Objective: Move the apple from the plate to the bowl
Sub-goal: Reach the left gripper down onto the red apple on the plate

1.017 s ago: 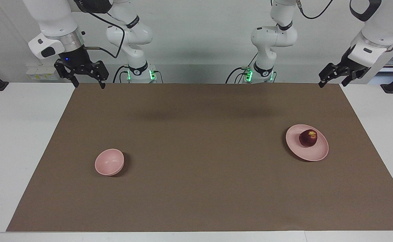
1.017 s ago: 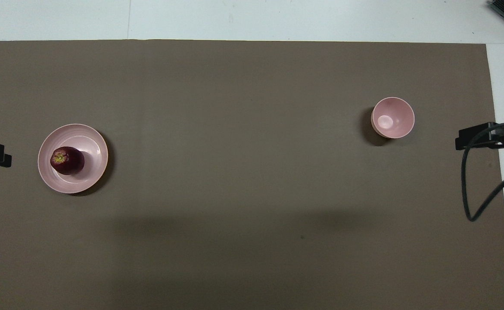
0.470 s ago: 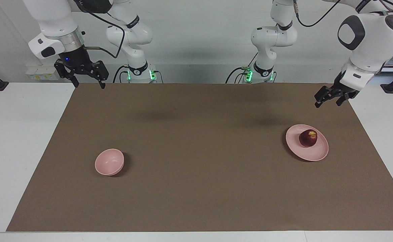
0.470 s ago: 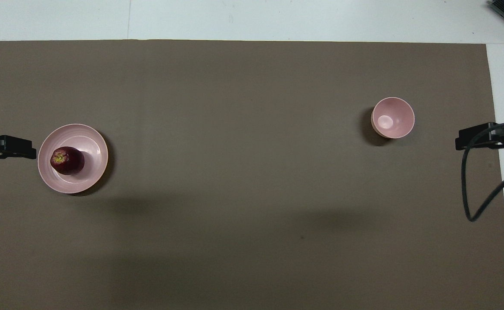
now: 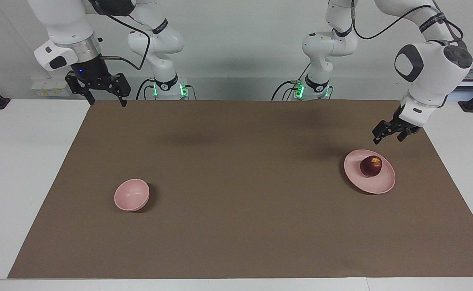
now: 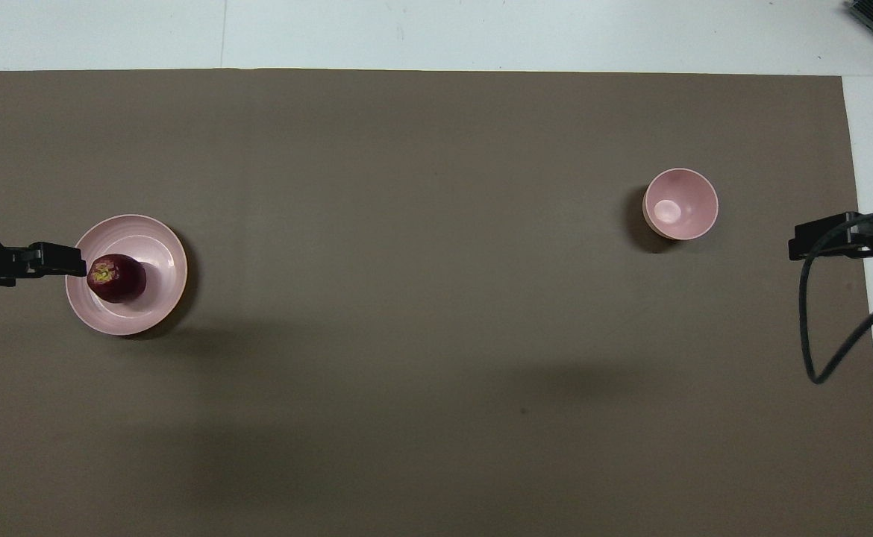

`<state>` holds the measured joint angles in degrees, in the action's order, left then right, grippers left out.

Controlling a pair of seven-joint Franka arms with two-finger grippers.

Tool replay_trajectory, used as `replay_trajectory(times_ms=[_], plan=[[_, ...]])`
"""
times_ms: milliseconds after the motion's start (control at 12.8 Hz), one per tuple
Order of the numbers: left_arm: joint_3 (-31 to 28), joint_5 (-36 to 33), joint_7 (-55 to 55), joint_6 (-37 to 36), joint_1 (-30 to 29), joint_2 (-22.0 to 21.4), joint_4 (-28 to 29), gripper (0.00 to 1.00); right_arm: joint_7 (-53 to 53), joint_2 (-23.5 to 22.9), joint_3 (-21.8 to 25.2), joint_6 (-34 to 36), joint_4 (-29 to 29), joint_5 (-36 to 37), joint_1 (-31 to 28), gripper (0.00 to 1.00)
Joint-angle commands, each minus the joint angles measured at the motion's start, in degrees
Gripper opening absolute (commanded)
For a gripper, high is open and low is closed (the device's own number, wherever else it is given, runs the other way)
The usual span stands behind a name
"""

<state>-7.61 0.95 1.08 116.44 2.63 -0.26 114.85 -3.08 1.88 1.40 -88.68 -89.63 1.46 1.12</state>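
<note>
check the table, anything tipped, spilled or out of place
Nothing stands out. The apple sits whole on the plate, the bowl stands upright, and nothing is spilled on the mat.

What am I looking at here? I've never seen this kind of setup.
Two white robot arms stand at a table covered by a brown mat. One picture faces them from across the table; the other looks down from above their own end. An apple sits on a pink plate toward the left arm's end; a pink bowl stands toward the right arm's end. The left tool hangs in the air by the plate, holding nothing. The right tool waits, open and empty, over the mat's right edge.
</note>
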Motion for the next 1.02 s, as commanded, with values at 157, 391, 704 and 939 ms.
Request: replay_trajectory(times_ms=[157, 391, 704, 939], plan=[[0.49, -0.77, 0.15, 8.18, -0.69, 6.05, 2.03, 1.0, 1.32, 1.37, 0.01, -0.27, -1.34, -0.94, -0.68, 1.0], [0.58, -0.77, 0.06, 13.72, -0.69, 7.99, 5.11, 1.0, 1.32, 1.37, 0.0, -0.27, -1.43, -0.94, -0.68, 1.0], [0.49, -0.77, 1.19, 14.52, -0.87, 8.79, 6.35, 1.0, 1.32, 1.37, 0.01, -0.27, -1.34, -0.94, -0.68, 1.0], [0.5, -0.77, 1.11, 18.02, -1.13, 9.75, 8.62, 1.0, 1.32, 1.37, 0.01, -0.18, -1.43, -0.94, -0.68, 1.0]])
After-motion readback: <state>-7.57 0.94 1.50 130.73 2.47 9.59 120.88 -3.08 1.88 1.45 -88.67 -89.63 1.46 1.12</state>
